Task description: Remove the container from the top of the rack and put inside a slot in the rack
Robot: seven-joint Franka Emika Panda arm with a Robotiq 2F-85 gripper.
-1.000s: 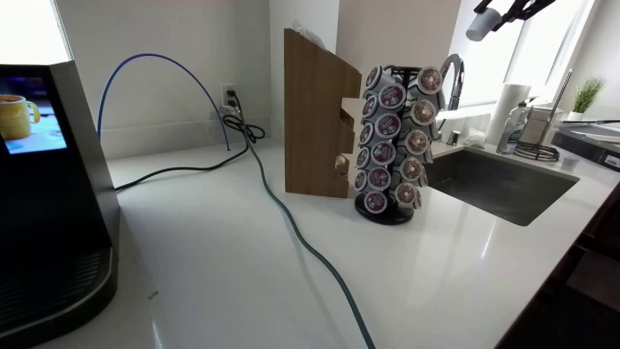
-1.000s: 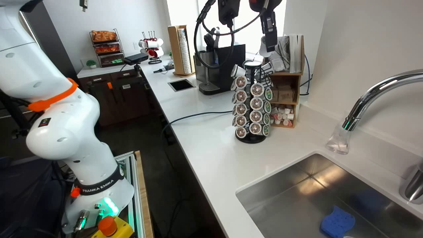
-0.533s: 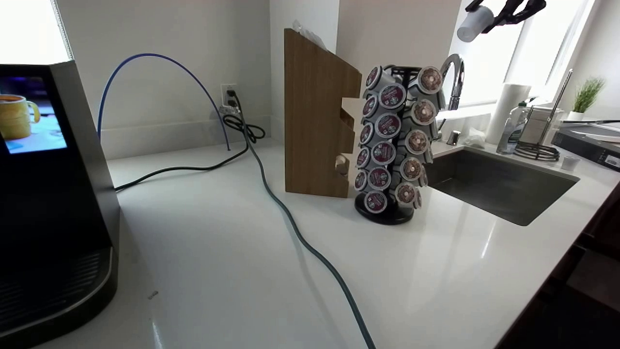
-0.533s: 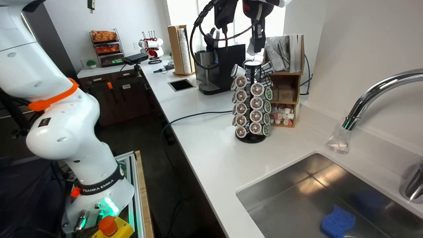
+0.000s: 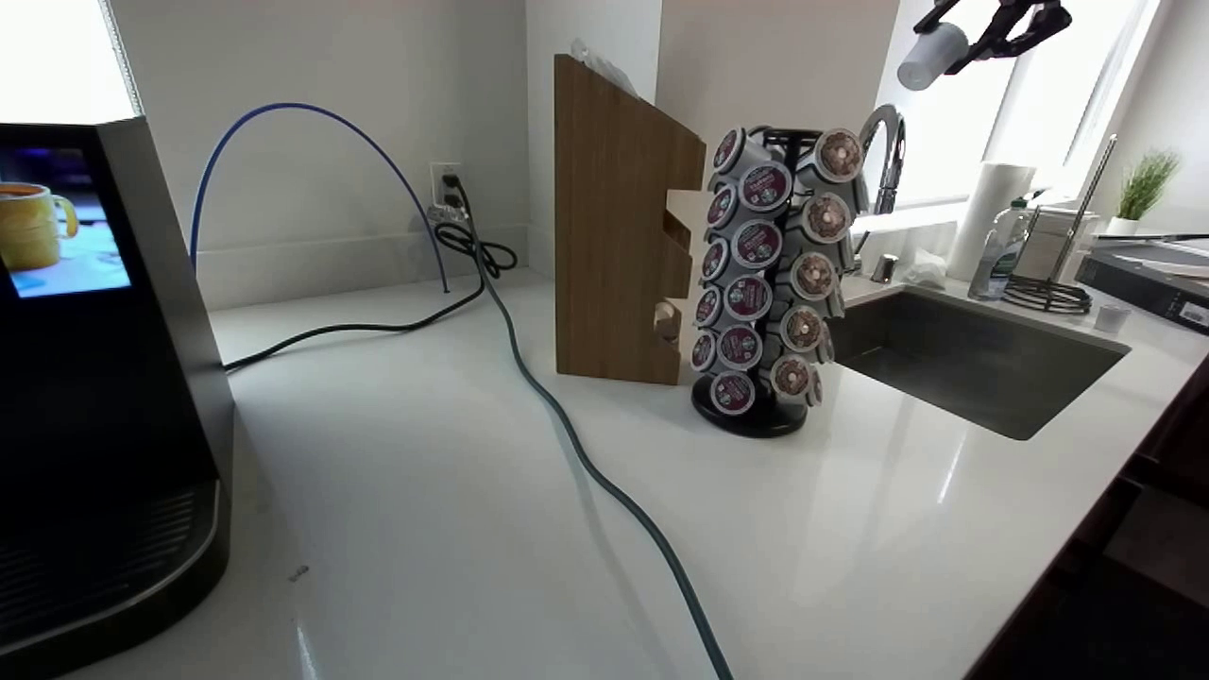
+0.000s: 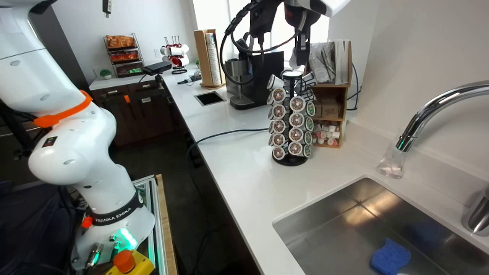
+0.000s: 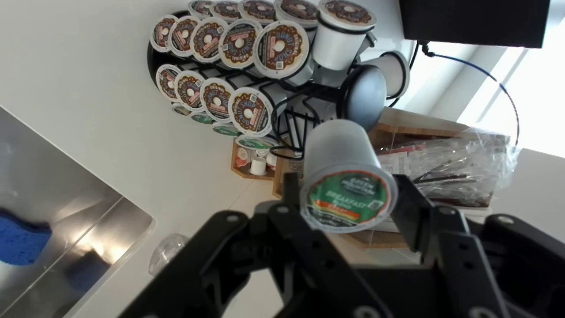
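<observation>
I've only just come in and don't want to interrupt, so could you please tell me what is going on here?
A robot arm is holding a green-lidded coffee pod in its claw. In both exterior views the pod shows higher than the top of the rack, and it is not slotted in yet. Many other pods line the rack's sides, while some bare wire loops near its top look like slots it might go into.

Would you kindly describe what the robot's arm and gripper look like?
The white, rounded arm has an orange band, a black collar lettered FRANKA EMIKA and a green base light; a black cable loops near the black gripper, which has jointed links and pale screws.
</observation>
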